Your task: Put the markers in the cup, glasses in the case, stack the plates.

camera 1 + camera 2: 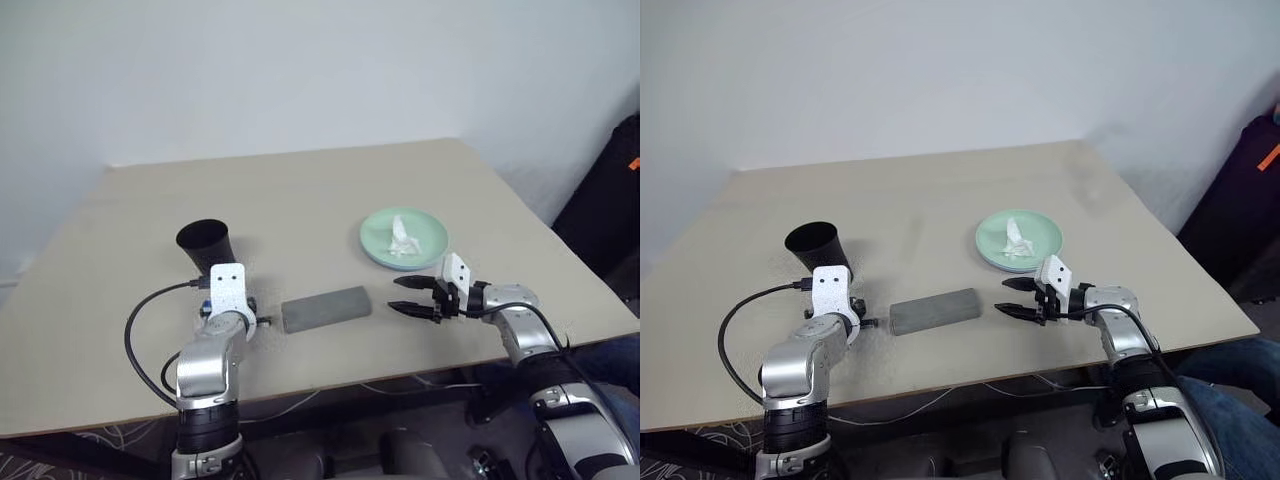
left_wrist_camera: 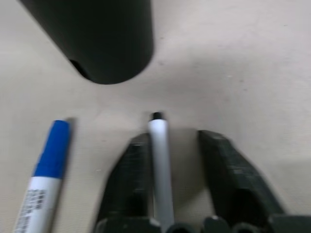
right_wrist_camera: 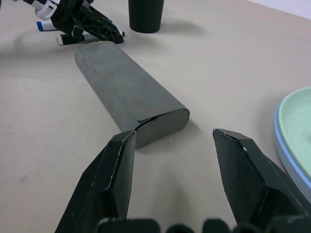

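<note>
Evenly lit indoor scene, soft daylight-like brightness, no harsh glare.

The pale wall and beige table [image 1: 300, 200] are bright and flat, dimming a little toward the upper left of the head views. Shadows are faint and soft-edged: a small one beside the black cup [image 1: 205, 245] and under the grey case [image 1: 326, 308]. The left wrist view is blurred throughout, with the cup, the blue-capped marker [image 2: 46, 177] and the near fingers [image 2: 233, 179] smeared. The right wrist view is sharper, though the fingers [image 3: 114, 184] at its bottom edge loom large and soft.
</note>
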Controlling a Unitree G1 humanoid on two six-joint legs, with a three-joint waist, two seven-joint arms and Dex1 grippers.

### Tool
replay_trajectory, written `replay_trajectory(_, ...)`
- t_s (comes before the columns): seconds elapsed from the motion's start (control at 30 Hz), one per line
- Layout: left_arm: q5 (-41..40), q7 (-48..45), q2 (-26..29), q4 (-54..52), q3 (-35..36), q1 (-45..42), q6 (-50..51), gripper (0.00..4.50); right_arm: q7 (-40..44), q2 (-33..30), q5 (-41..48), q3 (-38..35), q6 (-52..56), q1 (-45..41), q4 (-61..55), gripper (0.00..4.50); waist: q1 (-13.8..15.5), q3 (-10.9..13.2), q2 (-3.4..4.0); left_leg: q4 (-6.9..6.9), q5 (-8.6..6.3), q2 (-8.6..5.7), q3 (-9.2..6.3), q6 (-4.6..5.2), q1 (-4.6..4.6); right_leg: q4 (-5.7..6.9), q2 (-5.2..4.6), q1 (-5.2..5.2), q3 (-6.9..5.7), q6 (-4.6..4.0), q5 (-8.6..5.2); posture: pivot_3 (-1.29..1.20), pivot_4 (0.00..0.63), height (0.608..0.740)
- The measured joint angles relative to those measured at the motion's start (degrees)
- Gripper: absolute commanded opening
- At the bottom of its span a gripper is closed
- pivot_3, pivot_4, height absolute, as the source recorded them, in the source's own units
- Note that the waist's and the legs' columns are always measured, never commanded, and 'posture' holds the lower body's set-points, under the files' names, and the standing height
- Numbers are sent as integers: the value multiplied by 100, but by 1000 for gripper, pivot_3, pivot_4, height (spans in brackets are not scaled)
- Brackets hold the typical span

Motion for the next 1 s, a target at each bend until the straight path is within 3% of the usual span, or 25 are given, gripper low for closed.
replay_trajectory(0.03,-6,17,0,-4,51,-1,10,50,-3,-2,0,0,0,0,-1,2750,-11,0,0,-2,0,1,0,0,1,0,0,0,-1,0,0,0,0,740)
replay_trajectory(0.33,-96,-290,210,-17,-112,-15,-214,19,-29,-4,-1,0,1,-1,-1,2750,-75,4,-7,-8,0,1,0,-2,3,-1,1,0,-2,0,-1,0,0,740)
replay_trajectory(0.53,-544,-1534,751,-185,-813,-24,-1878,19,-68,-3,-1,-1,2,-5,-1,2750,-84,4,-7,-21,-5,0,4,-11,1,-13,0,-3,2,-1,-1,0,0,740)
replay_trajectory(0.67,-690,-1854,939,68,-754,-388,-3079,19,-71,-4,-3,-1,3,-13,1,2750,-85,4,-7,-25,4,4,3,6,2,-15,1,-6,2,-2,-1,0,0,740)
replay_trajectory(0.83,-392,-1525,1326,1128,-423,-1110,-4893,19,-73,0,-6,-2,3,-68,11,2750,-86,4,-7,-26,6,5,8,7,6,-14,1,-3,2,-1,-1,0,0,740)
replay_trajectory(1.0,146,-889,1853,3045,-315,-1818,-6448,19,-77,9,-11,-2,3,-137,28,2750,-71,3,-9,-25,6,2,4,8,5,-15,-1,-5,-1,-1,1,0,0,740)
